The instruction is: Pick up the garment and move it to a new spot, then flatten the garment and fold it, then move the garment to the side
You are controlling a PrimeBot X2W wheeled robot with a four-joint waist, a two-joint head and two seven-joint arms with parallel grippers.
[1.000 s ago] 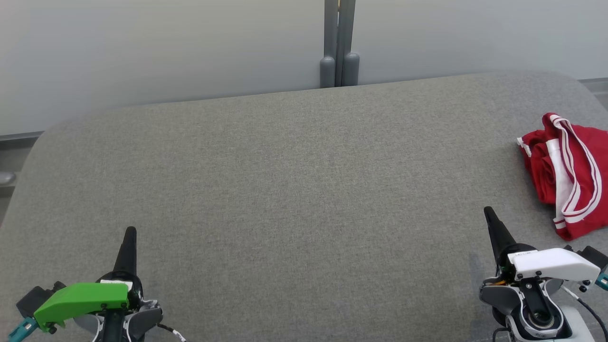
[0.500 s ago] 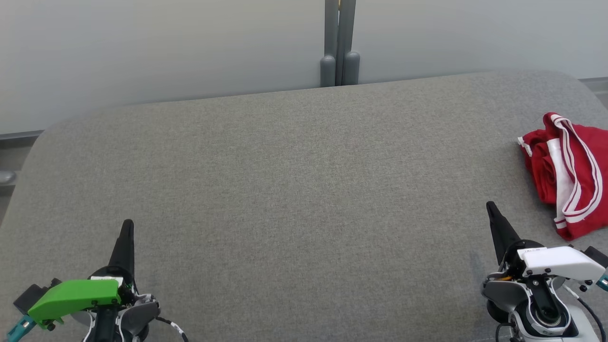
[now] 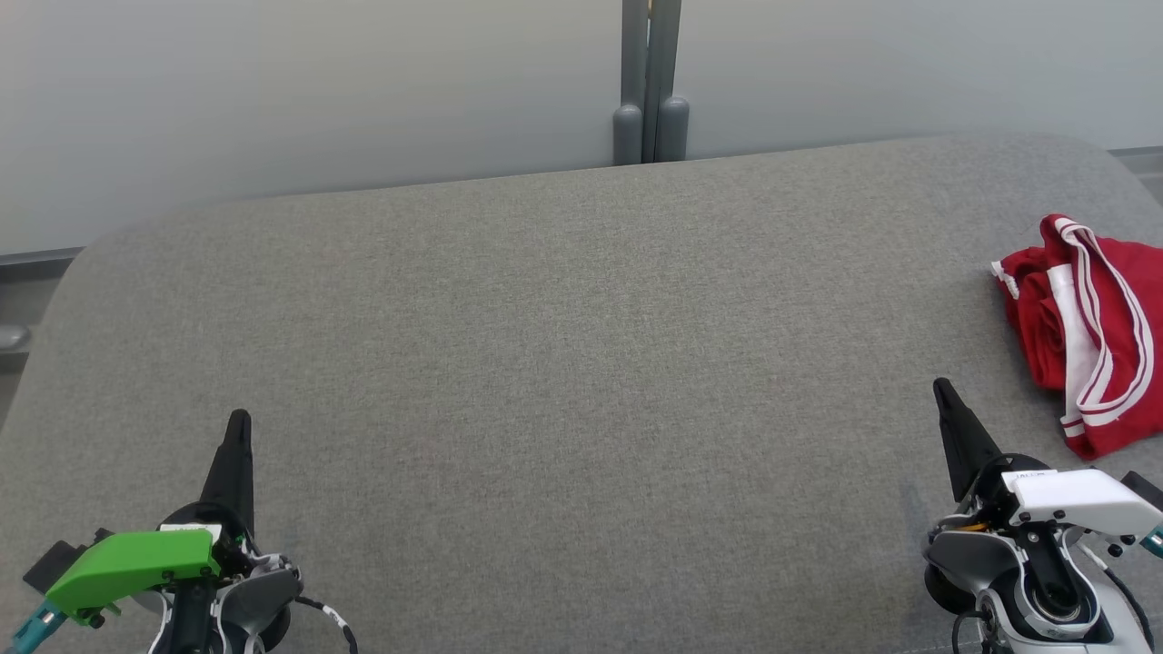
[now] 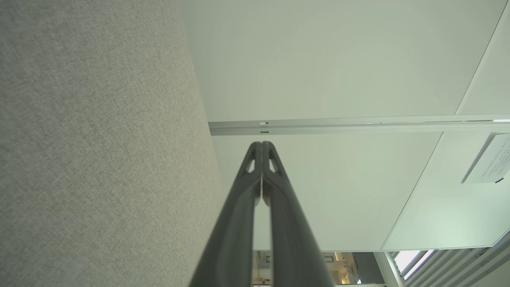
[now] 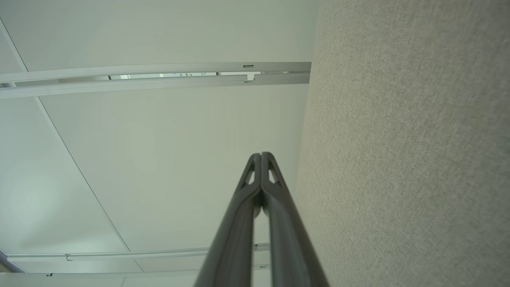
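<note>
The folded red white-striped garment [image 3: 1125,300] lies ahead and right of the closed right hand [image 3: 942,388], the nearer one.

At 8 o'clock, left gripper [image 3: 238,420]: long black tapering fingers, slotted near the tips; bright green angular plastic cover [image 3: 136,565] with dark screws; teal connector [image 3: 25,629]; black-and-white banded cable [image 3: 329,623]. At 4 o'clock, right gripper [image 3: 942,389]: same fingers; white angular plastic cover [image 3: 1081,500] with dark screws; grey round joint housing [image 3: 1045,609].
</note>
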